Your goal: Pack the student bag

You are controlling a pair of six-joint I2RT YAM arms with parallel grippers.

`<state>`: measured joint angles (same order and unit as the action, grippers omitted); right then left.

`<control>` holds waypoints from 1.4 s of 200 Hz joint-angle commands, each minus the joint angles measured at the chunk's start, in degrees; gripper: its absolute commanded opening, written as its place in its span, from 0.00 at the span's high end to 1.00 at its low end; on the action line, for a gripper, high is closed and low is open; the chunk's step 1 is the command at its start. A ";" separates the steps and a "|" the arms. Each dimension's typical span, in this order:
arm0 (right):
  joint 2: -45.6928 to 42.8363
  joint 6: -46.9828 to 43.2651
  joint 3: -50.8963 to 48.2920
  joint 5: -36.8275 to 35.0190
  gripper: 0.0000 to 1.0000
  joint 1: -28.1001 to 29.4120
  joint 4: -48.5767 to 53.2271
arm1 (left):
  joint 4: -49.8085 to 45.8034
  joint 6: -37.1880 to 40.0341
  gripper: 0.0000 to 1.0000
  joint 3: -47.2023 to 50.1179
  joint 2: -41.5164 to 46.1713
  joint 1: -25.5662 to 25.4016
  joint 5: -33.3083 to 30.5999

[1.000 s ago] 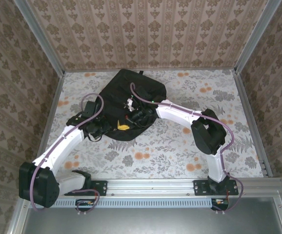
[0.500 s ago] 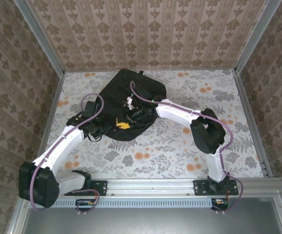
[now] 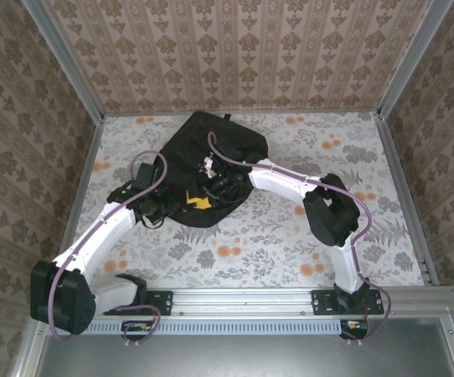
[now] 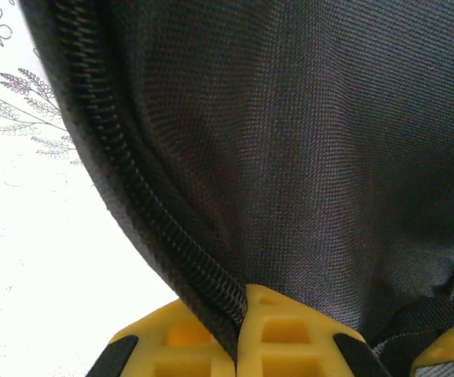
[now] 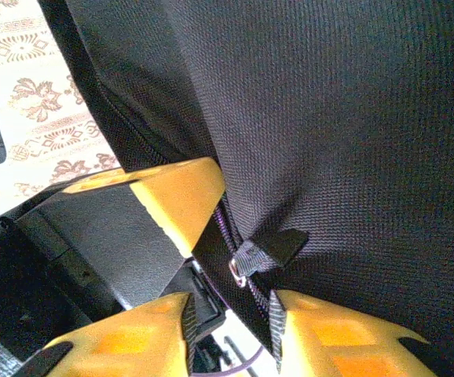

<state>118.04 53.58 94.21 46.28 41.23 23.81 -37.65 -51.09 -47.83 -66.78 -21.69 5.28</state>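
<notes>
Floral-patterned table [image 3: 290, 236], black student bag [image 3: 239, 141] lying flat toward the far edge

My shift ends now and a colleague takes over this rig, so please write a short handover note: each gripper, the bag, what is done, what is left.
The left gripper is shut on the zipper edge of the student bag, at its near-left side.
The right gripper is open, the zipper pull just ahead of the gap between its fingers.
The bag lies flat on the table, toward the far side.
Done: both grippers are at the zipper line.
Left: probably work the zipper; whether anything is packed inside cannot be seen.
</notes>
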 commanded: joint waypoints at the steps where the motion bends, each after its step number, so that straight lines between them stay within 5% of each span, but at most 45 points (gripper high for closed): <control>1: -1.20 -6.24 3.55 -4.86 0.63 -1.54 5.01 | 2.01 2.72 1.00 0.31 0.09 -0.34 -0.12; 47: 1.98 -13.46 10.43 -9.74 0.58 -2.08 14.21 | 2.23 3.37 1.00 1.07 -0.02 -0.61 -0.27; 146: 7.89 -11.49 12.91 -6.77 0.47 -0.74 12.70 | 2.67 3.46 1.00 1.35 0.44 -0.81 0.08; 280: 3.97 -5.80 3.43 0.63 0.65 1.02 1.18 | 3.13 2.93 1.00 1.70 0.39 -0.63 -0.48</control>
<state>124.73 46.59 99.04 44.51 41.78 26.26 -36.38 -49.21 -46.13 -66.78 -22.11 5.26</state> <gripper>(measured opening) 0.355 0.045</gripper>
